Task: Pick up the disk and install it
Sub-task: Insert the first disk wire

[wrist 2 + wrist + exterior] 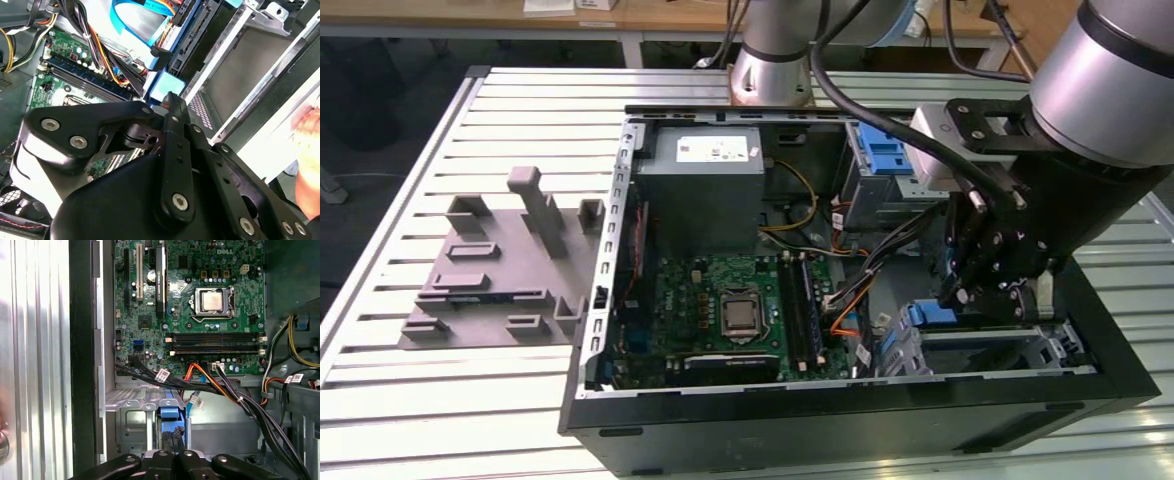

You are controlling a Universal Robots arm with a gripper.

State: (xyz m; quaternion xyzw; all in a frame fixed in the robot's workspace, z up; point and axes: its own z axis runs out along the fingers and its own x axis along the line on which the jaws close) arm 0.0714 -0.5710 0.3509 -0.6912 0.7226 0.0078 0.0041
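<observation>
Looking down into an open black tower computer case (854,412) lying flat on a slatted aluminium table (454,400). Spotted the black two-finger gripper (977,298) down in the metal drive bay, roughly 4 o'clock of the case in the exterior view. Pinched closed, with tips right against the blue-framed silver-grey disk (934,314) sitting in that bay. Same story in the first wrist view: gripper (173,437) at the disk's blue frame (172,410). Can't tell if actually clamping it. Grey power-supply box (707,170) with a white sticker at 11 o'clock, print too small to read. Green motherboard (720,300) at 7 o'clock. White tags on black cables (162,374), also unreadable.
</observation>
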